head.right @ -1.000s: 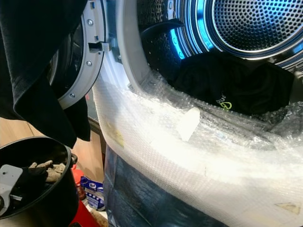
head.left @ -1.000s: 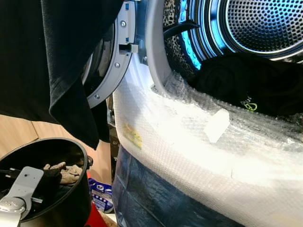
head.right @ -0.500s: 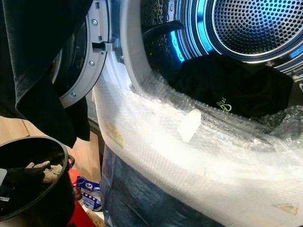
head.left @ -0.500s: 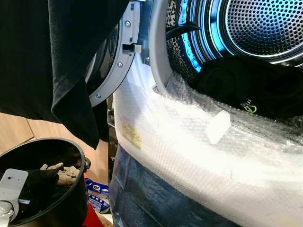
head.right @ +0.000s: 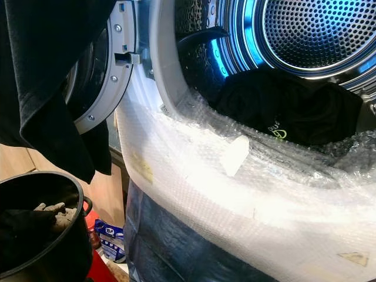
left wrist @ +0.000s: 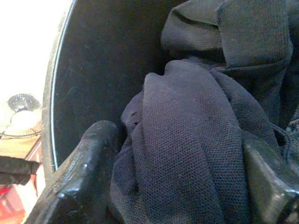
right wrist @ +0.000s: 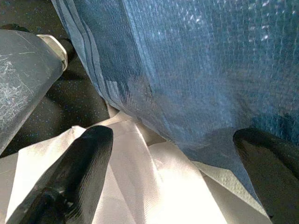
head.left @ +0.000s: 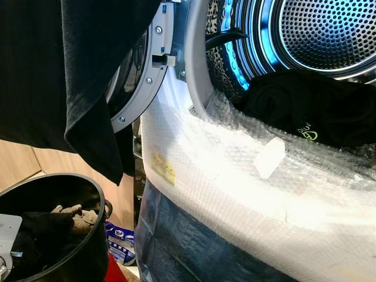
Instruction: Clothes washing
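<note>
My left gripper (left wrist: 180,182) is down inside the black bucket (head.left: 88,188), its two fingers (left wrist: 81,182) spread wide with a bunched fold of dark cloth (left wrist: 187,140) lying between them; the pads sit at either side of the fold, but I cannot tell whether they are pressing it yet. More dark laundry and a pale glove-like piece (head.left: 73,214) lie around that fold, with the bucket wall just beyond one finger. My right gripper (right wrist: 177,186) hangs low with fingers apart and nothing between them, over white sheeting (right wrist: 140,186) beside blue plastic wrap (right wrist: 196,70). Farther out, the washer drum (head.left: 317,29) stands open, its lip padded with bubble wrap (head.left: 235,164), and a black garment (head.left: 305,106) already lies inside. So I judge the loading part still under way: the bucket's contents are left to move. A black cloth (head.left: 59,70) hangs near the camera, hiding much of the door (head.left: 141,82).
</note>
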`<state>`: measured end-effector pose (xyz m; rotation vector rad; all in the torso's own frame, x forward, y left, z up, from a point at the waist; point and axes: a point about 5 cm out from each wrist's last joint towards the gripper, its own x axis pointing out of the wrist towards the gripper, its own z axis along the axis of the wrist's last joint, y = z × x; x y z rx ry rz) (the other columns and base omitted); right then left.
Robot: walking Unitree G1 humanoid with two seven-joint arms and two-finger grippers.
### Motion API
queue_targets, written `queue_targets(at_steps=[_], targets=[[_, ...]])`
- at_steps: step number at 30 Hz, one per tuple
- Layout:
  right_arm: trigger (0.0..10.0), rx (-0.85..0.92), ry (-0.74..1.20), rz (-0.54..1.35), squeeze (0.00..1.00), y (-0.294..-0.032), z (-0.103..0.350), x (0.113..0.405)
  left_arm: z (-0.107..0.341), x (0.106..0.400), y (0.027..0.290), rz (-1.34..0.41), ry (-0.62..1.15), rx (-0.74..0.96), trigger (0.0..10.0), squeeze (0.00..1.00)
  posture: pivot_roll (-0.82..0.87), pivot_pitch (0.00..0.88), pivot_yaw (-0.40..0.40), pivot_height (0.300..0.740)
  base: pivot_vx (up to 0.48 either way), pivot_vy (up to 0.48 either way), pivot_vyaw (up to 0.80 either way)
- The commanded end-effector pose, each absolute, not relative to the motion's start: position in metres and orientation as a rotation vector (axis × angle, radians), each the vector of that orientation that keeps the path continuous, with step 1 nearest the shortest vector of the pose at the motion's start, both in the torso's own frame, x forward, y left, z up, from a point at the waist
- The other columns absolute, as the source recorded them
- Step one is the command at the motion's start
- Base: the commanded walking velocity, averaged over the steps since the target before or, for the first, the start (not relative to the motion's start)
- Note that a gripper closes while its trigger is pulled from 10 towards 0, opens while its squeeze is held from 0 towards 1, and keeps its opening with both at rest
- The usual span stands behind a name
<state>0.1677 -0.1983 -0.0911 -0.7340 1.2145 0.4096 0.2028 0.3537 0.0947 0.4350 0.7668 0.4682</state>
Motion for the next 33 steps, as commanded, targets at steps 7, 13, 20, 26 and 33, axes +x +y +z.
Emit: queue_targets(at_steps=[7,13,20,26,33], targets=[[10.0,-0.745,1.205,0.409,0.0,-0.201,-0.088,0.174,0.086,0.189,0.364,0.502,0.843,0.44,0.0,0.0,0.17,0.0,-0.164,0.74,0.0,0.0,0.0],[10.0,-0.73,1.208,0.401,0.0,-0.2,-0.088,0.175,0.086,0.189,0.366,0.498,0.843,0.448,0.0,0.0,0.17,0.0,-0.152,0.74,0.0,0.0,0.0],[10.0,-0.737,1.217,0.407,0.0,-0.2,-0.089,0.173,0.09,0.19,0.365,0.478,0.824,0.432,0.0,0.0,0.17,0.0,-0.14,0.74,0.0,0.0,0.0],[10.0,-0.727,1.21,0.406,0.0,-0.198,-0.089,0.173,0.092,0.192,0.365,0.469,0.818,0.426,0.0,0.0,0.17,0.0,-0.132,0.74,0.0,0.0,0.0],[10.0,-0.717,1.208,0.409,0.0,-0.194,-0.089,0.173,0.105,0.192,0.37,0.478,0.751,0.373,0.0,0.0,0.18,0.0,-0.125,0.74,0.0,0.0,0.0]])
